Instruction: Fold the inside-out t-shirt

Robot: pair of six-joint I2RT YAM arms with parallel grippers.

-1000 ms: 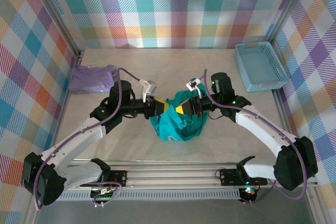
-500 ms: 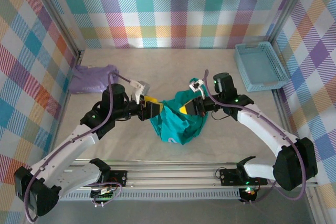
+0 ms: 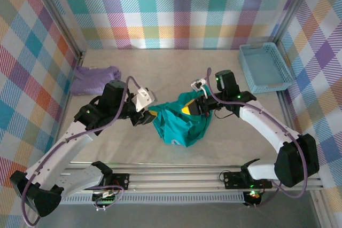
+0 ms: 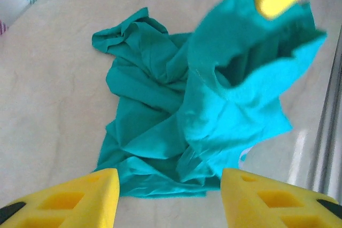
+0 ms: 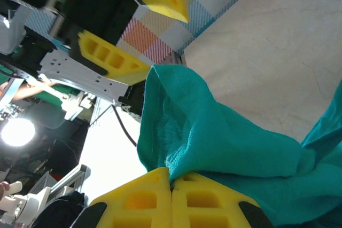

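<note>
The inside-out t-shirt (image 3: 179, 125) is a crumpled teal heap in the middle of the table. My right gripper (image 3: 188, 110) is shut on a raised fold at its top edge and holds that part off the table. In the right wrist view the yellow pads (image 5: 172, 185) meet on the teal cloth (image 5: 224, 142). My left gripper (image 3: 149, 115) stands open just left of the heap, apart from it. In the left wrist view its fingers (image 4: 80, 201) frame the shirt (image 4: 160, 110) with nothing between them.
A pale lavender garment (image 3: 95, 80) lies bunched at the back left by the wall. A light blue basket (image 3: 264, 68) stands at the back right. The metal rail (image 3: 187, 177) runs along the near edge. Checked walls close in three sides.
My left gripper has let go of the shirt, opened, and drawn back to the left. The right gripper keeps its hold on the lifted fold and has barely moved.
</note>
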